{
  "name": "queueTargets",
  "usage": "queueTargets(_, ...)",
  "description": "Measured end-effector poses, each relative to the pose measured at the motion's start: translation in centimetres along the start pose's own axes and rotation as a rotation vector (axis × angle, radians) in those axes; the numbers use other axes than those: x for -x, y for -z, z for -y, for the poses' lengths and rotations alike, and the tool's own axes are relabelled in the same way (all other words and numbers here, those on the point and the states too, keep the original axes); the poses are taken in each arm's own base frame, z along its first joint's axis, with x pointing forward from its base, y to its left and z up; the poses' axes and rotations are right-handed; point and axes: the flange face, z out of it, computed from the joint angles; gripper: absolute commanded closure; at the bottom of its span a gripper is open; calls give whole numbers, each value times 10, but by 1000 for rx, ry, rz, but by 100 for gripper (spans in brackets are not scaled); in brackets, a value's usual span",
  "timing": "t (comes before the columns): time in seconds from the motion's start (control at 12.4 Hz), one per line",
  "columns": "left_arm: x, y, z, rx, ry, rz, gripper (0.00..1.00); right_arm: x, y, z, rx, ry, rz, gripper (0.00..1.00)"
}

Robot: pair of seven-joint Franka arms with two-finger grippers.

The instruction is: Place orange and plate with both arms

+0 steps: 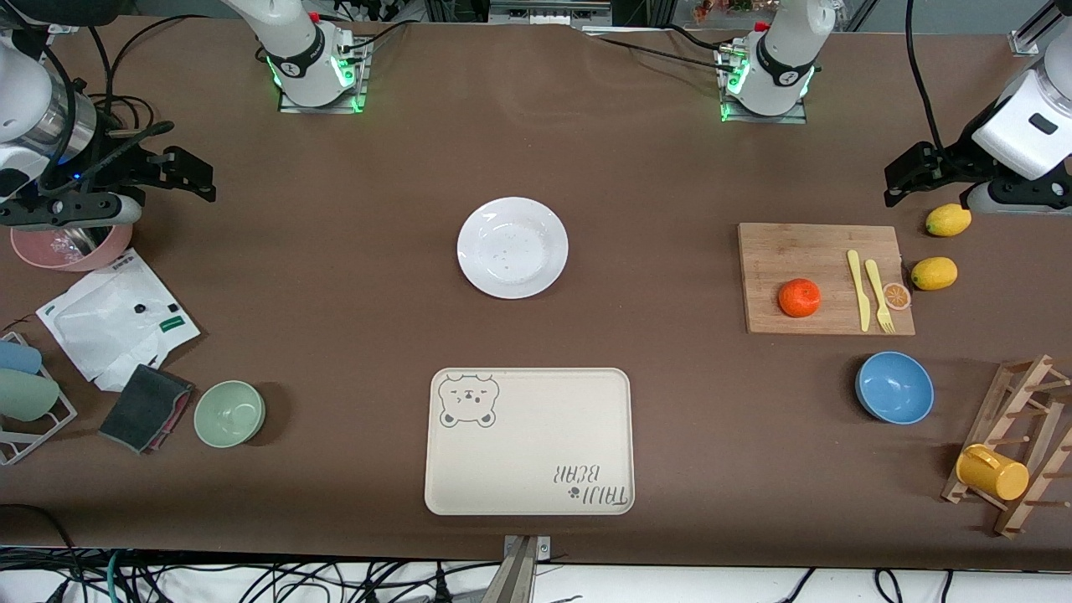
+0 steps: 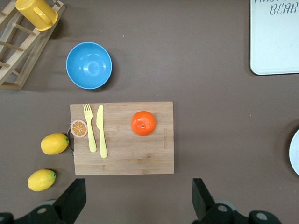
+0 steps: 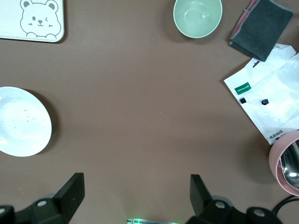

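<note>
The white plate [image 1: 512, 248] lies flat at mid-table; its rim also shows in the right wrist view [image 3: 23, 121]. The orange [image 1: 799, 297] sits on a wooden cutting board [image 1: 804, 251] toward the left arm's end, and the left wrist view shows the orange [image 2: 144, 123] too. My left gripper [image 1: 903, 177] hangs open and empty over the table next to the board and lemons, its fingers [image 2: 72, 200] wide apart. My right gripper [image 1: 194, 176] hangs open and empty over the table beside a pink bowl, apart from the plate, fingers [image 3: 70, 193] spread.
A beige bear-print tray [image 1: 529, 441] lies nearer the camera than the plate. The board also carries a yellow knife and fork [image 1: 867, 289] and an orange slice. Two lemons [image 1: 934, 273], a blue bowl [image 1: 894, 387], a rack with a yellow mug [image 1: 992, 471], a green bowl [image 1: 229, 413], a pink bowl [image 1: 71, 245] and a white bag [image 1: 117, 318] stand around.
</note>
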Motion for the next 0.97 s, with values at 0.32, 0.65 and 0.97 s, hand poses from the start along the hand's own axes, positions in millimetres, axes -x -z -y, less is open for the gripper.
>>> queueTargets(0.32,0,0,0,0,0,0,0,0,0,0,0,0,0,0)
queueTargets(0.65,0,-1,0,0,0,1,0,0,0,0,0,0,0,0)
queueTargets(0.97,-17,-38,7,5,12,77,0,0,-1,0,0,0,2,0)
